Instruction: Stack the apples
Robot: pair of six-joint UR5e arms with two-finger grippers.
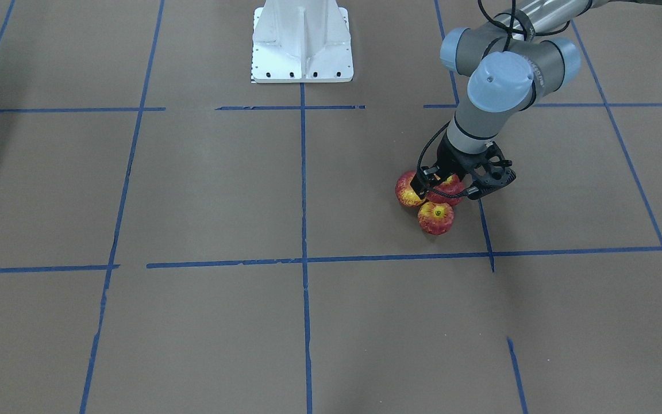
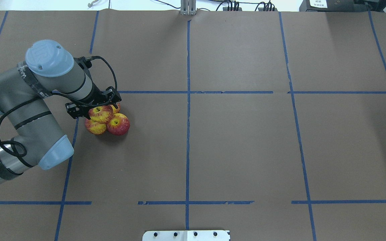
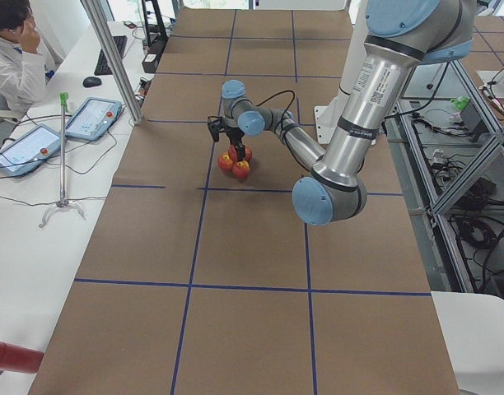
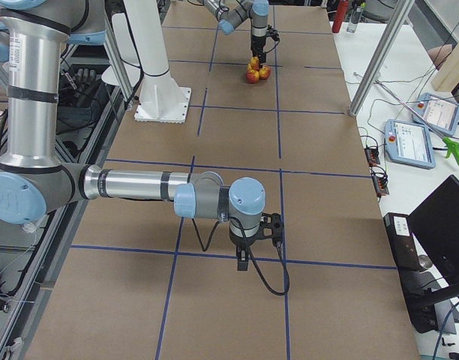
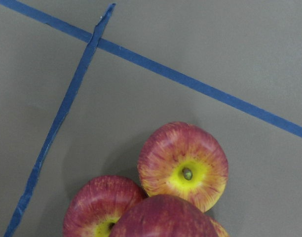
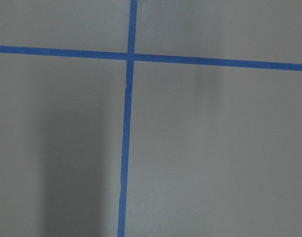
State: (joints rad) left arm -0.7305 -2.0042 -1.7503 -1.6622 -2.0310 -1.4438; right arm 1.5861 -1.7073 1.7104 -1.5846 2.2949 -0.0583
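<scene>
Apples (image 2: 117,124) cluster on the table (image 2: 246,150); the left gripper (image 2: 100,110) straddles the top apple (image 1: 449,187). Neither it nor the right gripper (image 4: 244,259) is clenched.

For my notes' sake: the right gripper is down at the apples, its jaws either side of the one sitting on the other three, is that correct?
Not quite: that is the left gripper, not the right gripper, which is far off. The overhead exterior view shows the left one at the top apple, sitting on the other three apples.

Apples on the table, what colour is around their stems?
Yellow; the apples show it best in the left wrist-mounted view.
</scene>
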